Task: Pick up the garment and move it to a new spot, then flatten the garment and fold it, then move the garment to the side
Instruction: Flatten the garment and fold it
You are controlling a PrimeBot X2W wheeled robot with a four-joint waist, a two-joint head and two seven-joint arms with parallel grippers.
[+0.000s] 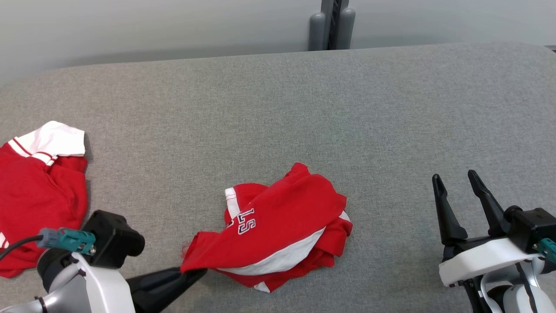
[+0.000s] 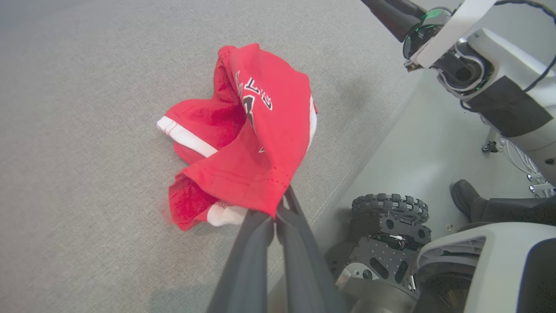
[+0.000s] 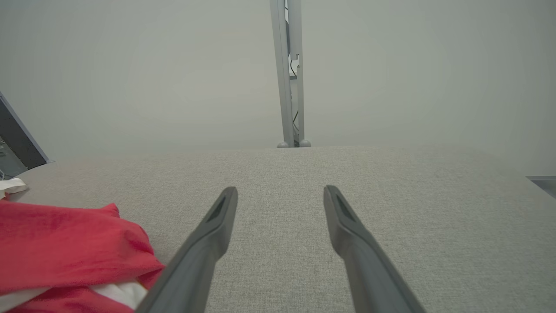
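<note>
Barely started: left gripper (image 1: 197, 273) is pinching the crumpled red jersey (image 1: 284, 217) lower-middle, right gripper (image 1: 455, 176) is idling wide open; flattening, folding to go.

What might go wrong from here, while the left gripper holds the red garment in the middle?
1. The left gripper pinches only a thin corner of the crumpled garment; the cloth may slip out when lifted.
2. The garment is bunched in layers, so it may rise as a lump instead of spreading.
3. It lies close to the near edge of the table; if dropped, it might slide off.
</note>
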